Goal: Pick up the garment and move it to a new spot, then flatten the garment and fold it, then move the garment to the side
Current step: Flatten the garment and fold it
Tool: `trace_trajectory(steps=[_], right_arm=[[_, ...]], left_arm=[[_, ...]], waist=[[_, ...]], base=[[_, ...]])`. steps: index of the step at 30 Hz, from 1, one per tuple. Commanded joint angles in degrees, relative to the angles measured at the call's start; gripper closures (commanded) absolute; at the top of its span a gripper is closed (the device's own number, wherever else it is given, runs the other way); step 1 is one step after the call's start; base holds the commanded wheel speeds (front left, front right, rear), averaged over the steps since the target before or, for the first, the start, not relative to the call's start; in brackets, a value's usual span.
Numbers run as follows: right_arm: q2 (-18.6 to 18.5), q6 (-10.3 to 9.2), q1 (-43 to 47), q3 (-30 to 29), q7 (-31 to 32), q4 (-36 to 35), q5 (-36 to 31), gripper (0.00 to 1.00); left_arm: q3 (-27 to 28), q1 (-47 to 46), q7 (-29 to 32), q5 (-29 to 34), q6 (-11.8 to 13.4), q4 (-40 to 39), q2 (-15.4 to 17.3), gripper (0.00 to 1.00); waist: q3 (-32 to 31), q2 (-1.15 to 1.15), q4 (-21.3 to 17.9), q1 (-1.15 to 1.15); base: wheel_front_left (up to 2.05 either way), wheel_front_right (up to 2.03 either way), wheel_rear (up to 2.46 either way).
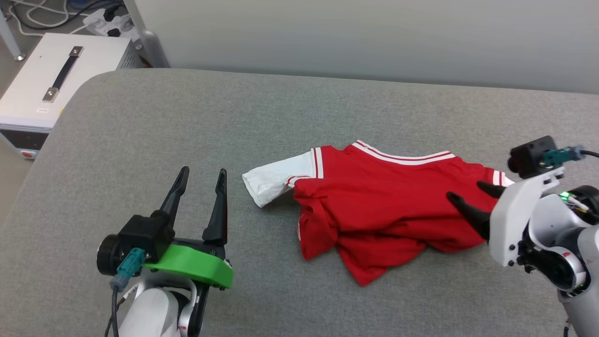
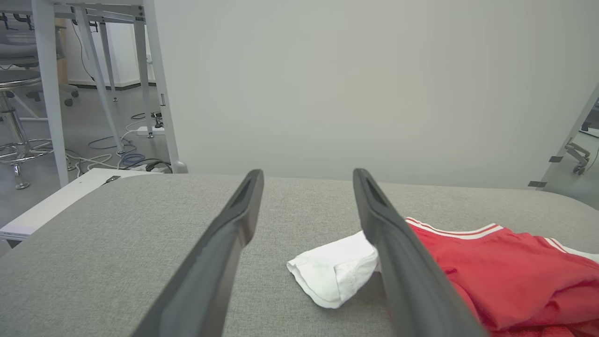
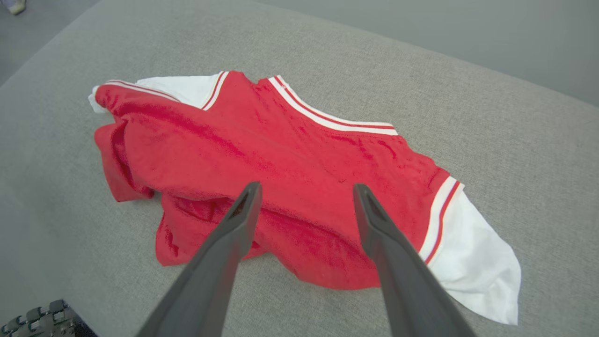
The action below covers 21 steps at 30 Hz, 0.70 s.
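Note:
The garment (image 1: 383,196) lies crumpled on the grey padded table (image 1: 140,131), right of centre: red body, striped collar trim, one white sleeve (image 1: 271,180) pointing left. My right gripper (image 1: 464,189) hovers open over its right end, fingers pointing left, nothing between them. In the right wrist view the right gripper (image 3: 307,186) stands open above the garment (image 3: 281,140), whose other white sleeve (image 3: 472,267) lies at the right. My left gripper (image 1: 203,171) is open and empty, left of the white sleeve. The left wrist view shows the left gripper (image 2: 307,173) with the garment (image 2: 491,267) beyond its right finger.
A white box (image 1: 56,79) with a black handle stands on the floor past the table's rounded far-left corner, with cables (image 1: 56,18) behind it. A pale wall (image 1: 374,37) runs along the far edge. White frame legs (image 2: 154,84) stand at the left.

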Motion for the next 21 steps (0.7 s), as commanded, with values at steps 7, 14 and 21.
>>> trace_trajectory(steps=[7,14,21], right_arm=[[2.63,-0.05,-3.3,5.59,14.08,-1.01,1.69,0.0],[4.66,-0.05,-6.64,11.33,20.08,5.03,0.35,0.0],[5.01,-0.05,-9.76,17.05,22.03,12.57,-0.78,0.0]], left_arm=[[-0.88,-0.67,-0.08,-0.64,-0.01,0.58,-0.85,0.0],[-1.01,-1.61,-0.62,-0.81,-0.13,1.26,-1.35,0.0],[-1.79,-3.12,-1.01,-0.64,-0.67,2.45,-2.29,0.0]], waist=[[3.17,0.0,5.66,0.0],[5.13,0.0,9.85,0.0],[6.37,0.0,12.52,0.0]], base=[[0.0,0.0,0.0],[0.0,0.0,0.0],[0.0,0.0,0.0]])
